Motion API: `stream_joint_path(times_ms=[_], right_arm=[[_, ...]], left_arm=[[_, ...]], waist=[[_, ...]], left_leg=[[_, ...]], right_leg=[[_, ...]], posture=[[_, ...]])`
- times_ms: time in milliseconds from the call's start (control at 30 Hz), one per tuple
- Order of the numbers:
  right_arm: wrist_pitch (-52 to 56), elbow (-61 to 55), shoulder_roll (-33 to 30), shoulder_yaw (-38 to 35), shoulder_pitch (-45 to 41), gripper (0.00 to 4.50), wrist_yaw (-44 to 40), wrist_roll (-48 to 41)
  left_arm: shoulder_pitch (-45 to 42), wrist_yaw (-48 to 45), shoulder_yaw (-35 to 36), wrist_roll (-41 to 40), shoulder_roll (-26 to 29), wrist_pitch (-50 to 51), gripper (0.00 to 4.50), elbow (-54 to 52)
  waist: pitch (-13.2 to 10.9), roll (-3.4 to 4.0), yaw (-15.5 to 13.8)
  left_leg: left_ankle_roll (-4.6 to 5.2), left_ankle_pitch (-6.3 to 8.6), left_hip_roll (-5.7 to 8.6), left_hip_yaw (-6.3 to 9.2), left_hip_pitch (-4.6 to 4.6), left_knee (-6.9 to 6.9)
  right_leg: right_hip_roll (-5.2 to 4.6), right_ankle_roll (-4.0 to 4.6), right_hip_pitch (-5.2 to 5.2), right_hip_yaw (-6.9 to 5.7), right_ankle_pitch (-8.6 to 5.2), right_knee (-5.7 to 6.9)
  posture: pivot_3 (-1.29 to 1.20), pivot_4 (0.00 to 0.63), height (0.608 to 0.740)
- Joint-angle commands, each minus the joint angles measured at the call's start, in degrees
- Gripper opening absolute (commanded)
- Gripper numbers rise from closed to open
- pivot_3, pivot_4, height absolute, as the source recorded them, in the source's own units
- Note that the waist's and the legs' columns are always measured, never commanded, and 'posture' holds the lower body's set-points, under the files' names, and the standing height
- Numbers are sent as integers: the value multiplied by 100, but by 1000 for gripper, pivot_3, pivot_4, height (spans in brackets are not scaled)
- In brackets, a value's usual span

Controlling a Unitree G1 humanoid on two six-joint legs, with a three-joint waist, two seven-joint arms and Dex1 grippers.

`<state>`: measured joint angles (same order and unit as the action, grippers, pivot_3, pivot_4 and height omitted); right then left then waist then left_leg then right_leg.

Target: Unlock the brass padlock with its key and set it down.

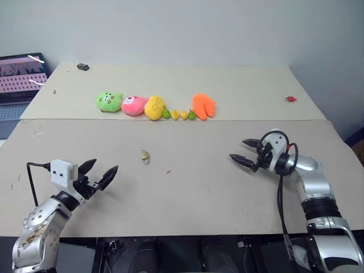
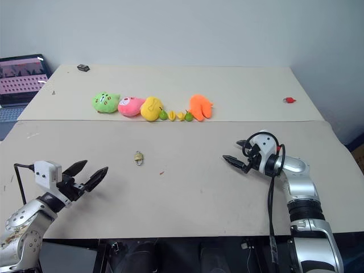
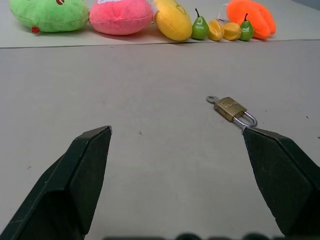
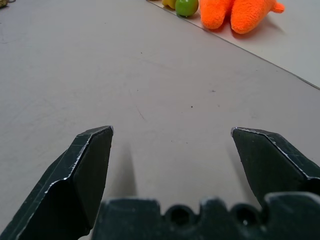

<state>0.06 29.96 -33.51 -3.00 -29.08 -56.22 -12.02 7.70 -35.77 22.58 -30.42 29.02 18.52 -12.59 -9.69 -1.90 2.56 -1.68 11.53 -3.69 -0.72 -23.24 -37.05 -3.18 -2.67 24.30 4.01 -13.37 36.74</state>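
Nearest the front edge of the desk (image 1: 187,216), the left gripper (image 1: 98,173) hangs just above the surface with its two black fingers spread wide and nothing between them. Toward the right edge the right gripper (image 1: 244,152) is likewise spread and empty, aimed inward across the desk.

Farther in, between the two but nearer the left one, the padlock (image 1: 145,155) lies flat on the near board, apart from both grippers. In the left wrist view the key (image 3: 212,100) appears to sit in the lock's keyhole end, its head resting on the desk, while the shackle (image 3: 246,120) looks closed.

Both pieces are tiny against the fingers, so the likely trouble is a coarse pinch: a fingertip landing on the edge of the padlock could skid it across the smooth board, or knock the key out. Gripping lock and key with one hand would leave nothing free to turn.

Beyond, along the seam where the far board begins, the plush toys (image 1: 134,104) and small toy fruits (image 1: 183,114) sit in a row; a sliding padlock could end up among them.
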Motion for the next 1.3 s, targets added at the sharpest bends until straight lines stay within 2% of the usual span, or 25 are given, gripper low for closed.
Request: stream_joint_path(times_ms=[33, 333, 667, 833, 1000, 1167, 1300], right_arm=[[-132, -85, -47, -93, -81, 4500, 14, -21], [-133, -236, -86, -144, 57, 4500, 96, -23], [-125, -445, -165, -82, 127, 4500, 14, -23], [19, -1300, -240, 50, 241, 4500, -300, -160], [739, -2695, -449, 313, 364, 4500, -896, -575], [1158, -3540, -477, 587, 367, 4500, -978, -668], [1392, -3777, -363, 609, 331, 4500, -844, -752]], left_arm=[[-181, -125, -26, -32, 132, -75, 4428, -113], [-684, -282, -353, 70, 203, -2, 4428, 79], [-619, -321, -704, 150, 232, 240, 4428, -165], [-591, -298, -887, 230, 183, 244, 4428, -191], [-856, -204, -1216, 315, 19, 325, 4428, -43], [-1325, 134, -1616, 460, -329, 556, 4428, 107], [-1543, 341, -1702, 400, -581, 792, 4428, 135]], waist=[[0, 0, -1], [-1, -2, 2], [-2, -3, -2], [-2, -3, -6], [-2, -1, -15], [-3, -3, -45], [-3, -5, -58]], left_leg=[[0, 0, 0, 0, 0, 0], [0, 0, 1, 0, -4, 1], [-1, 0, 1, 1, -3, 1], [-1, 0, 1, 1, -1, 1], [-1, -1, -1, 2, 1, 0], [-1, 0, 2, 3, -2, 0], [-1, -1, 2, 4, -4, -2]], right_leg=[[0, 0, 0, 0, 0, 0], [-1, 15, 1, -1, 9, -2], [0, 1, 0, -1, 1, 1], [0, 0, 0, -1, 0, 2], [1, -3, -1, -1, -1, 5], [-2, -3, -1, -2, -1, 1], [-1, -4, -2, -3, -1, 2]], posture=[[0, 150, 722], [0, 150, 722], [0, 150, 722], [0, 150, 722], [0, 150, 722], [0, 150, 722], [0, 150, 722]])
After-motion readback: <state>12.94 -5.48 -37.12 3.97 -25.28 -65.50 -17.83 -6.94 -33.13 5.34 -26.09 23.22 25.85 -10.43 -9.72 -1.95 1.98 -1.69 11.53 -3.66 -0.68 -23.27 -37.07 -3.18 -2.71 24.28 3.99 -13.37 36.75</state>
